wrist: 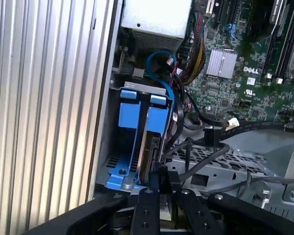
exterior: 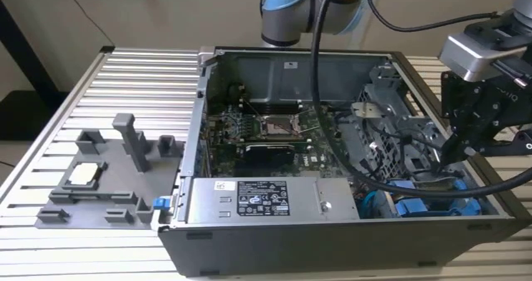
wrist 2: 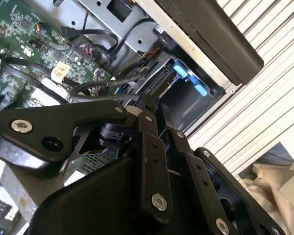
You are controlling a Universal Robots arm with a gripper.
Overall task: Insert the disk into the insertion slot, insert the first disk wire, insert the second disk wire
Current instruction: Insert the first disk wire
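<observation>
Close up in the first wrist view, the gripper (wrist: 162, 188) has its jaws narrow, pinched on a black wire plug (wrist: 162, 177) just beside the end of the disk (wrist: 148, 155), which sits in the insertion slot (wrist: 137, 89) inside the computer case (exterior: 332, 243) on the counter (exterior: 124, 75).

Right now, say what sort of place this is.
Probably a robotics bench for computer assembly: an open computer case on a slotted aluminium table, a grey fixture tray beside it, plus a robot arm.
</observation>
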